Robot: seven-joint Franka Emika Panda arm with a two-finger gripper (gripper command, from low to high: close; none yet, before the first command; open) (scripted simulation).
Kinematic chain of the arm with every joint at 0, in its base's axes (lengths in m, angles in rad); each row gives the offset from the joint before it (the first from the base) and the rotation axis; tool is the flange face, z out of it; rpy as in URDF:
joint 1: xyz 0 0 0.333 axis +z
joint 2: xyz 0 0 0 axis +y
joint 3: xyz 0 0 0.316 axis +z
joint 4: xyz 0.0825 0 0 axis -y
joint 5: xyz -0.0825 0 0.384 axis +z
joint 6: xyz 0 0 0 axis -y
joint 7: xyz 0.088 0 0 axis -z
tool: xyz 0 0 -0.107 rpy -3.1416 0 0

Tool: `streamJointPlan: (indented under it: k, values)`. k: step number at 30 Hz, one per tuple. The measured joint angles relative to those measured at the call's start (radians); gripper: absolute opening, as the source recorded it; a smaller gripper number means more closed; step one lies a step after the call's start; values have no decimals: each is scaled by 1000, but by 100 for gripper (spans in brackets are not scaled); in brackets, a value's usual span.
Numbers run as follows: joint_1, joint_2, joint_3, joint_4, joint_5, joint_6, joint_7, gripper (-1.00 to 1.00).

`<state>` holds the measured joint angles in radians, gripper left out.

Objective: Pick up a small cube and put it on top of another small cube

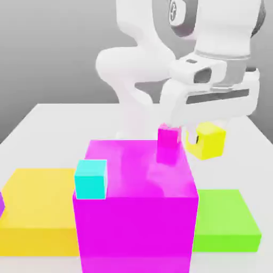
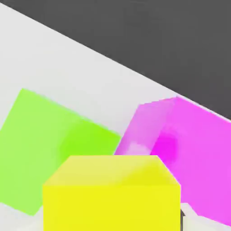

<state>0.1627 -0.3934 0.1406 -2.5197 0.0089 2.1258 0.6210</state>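
In the exterior view the small yellow cube [image 1: 209, 141] hangs in the air under the white hand, and my gripper [image 1: 207, 139] is shut on it. It floats just to the right of a small magenta cube [image 1: 168, 137], at about the same height and apart from it. That magenta cube sits on the far edge of the big magenta block [image 1: 136, 213]. A small cyan cube [image 1: 90, 179] rests at the block's front left corner. In the hand view the held yellow cube [image 2: 113, 194] is close to the camera.
A large flat yellow block [image 1: 37, 208] lies on the white table at the exterior view's left. A flat green block [image 1: 226, 219] lies at the right, below the held cube. The hand view looks past the cube to the green block [image 2: 49, 144] and the big magenta block [image 2: 189, 149].
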Motion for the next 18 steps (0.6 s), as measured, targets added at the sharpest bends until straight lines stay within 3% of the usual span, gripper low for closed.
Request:
streamJointPlan:
  k: [10,14,15,18]
  values:
    - [6,-362,-58,-152,50,-209,-64,-100]
    - [6,-358,-54,-259,63,-97,-73,-100]
    - [6,-347,-51,-287,66,-60,-74,100]
    - [6,-347,-51,-287,66,-60,-74,100]
